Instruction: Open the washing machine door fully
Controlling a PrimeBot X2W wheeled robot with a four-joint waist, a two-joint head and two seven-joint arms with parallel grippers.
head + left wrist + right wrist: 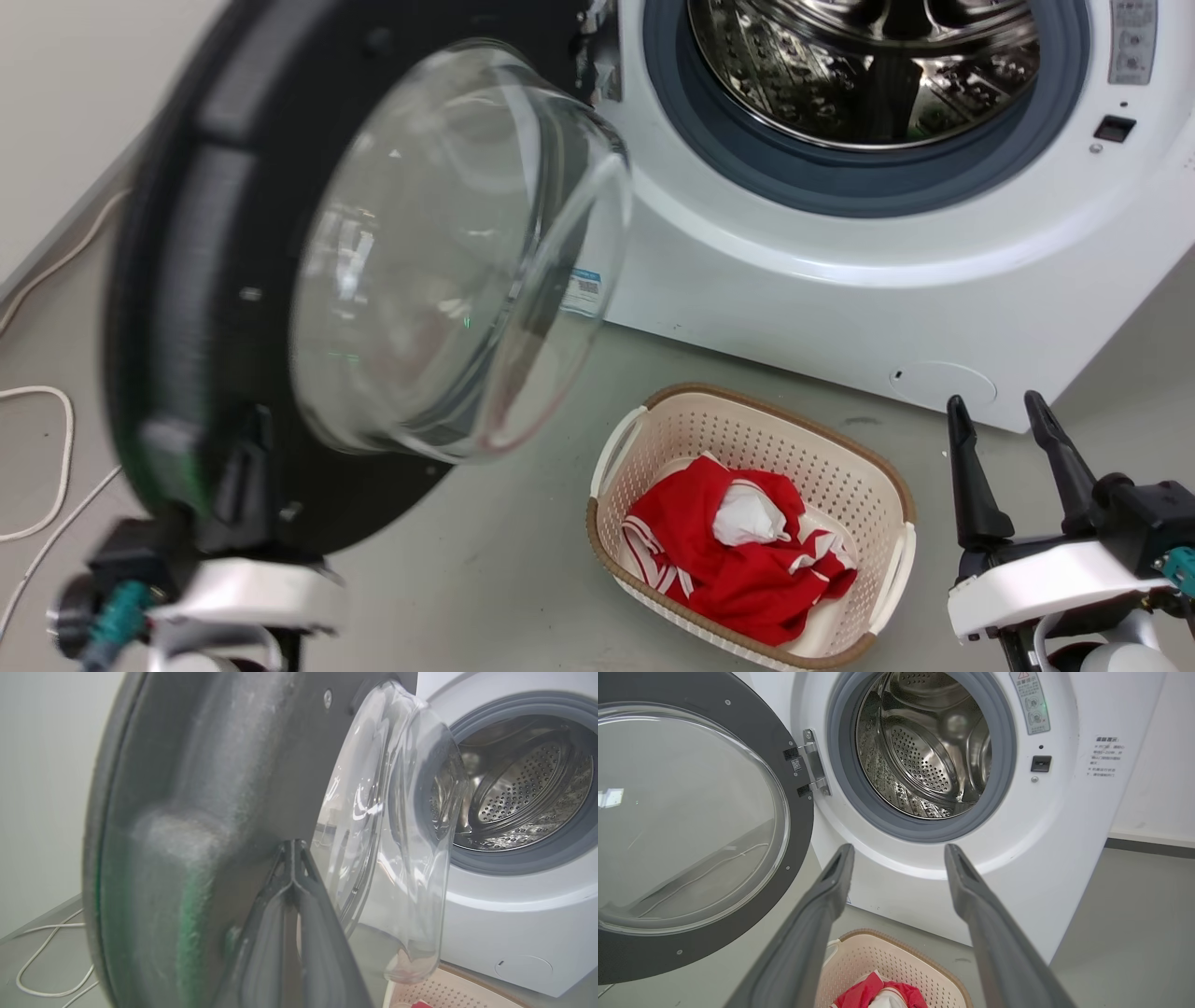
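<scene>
The washing machine door (pixel 177 280) stands swung out to the left on its metal hinge (pixel 815 763), its black rim ringing a bulging clear glass bowl (pixel 448 252). The steel drum (pixel 868 65) and grey rubber ring (pixel 747 159) are exposed. My left gripper (pixel 252 425) is shut, blurred, low on the door's inner side. In the left wrist view its joined tips (pixel 293 847) rest against the door's inner black rim (pixel 187 788). My right gripper (pixel 997 406) stands open at the lower right, apart from the door (pixel 784 732), pointing at the machine front (pixel 899 851).
A cream basket (pixel 775 401) with a red and white garment (pixel 728 551) sits on the floor before the machine, between my arms. A white cable (pixel 56 448) trails on the floor at the left by the wall. A small round flap (pixel 943 383) is low on the machine.
</scene>
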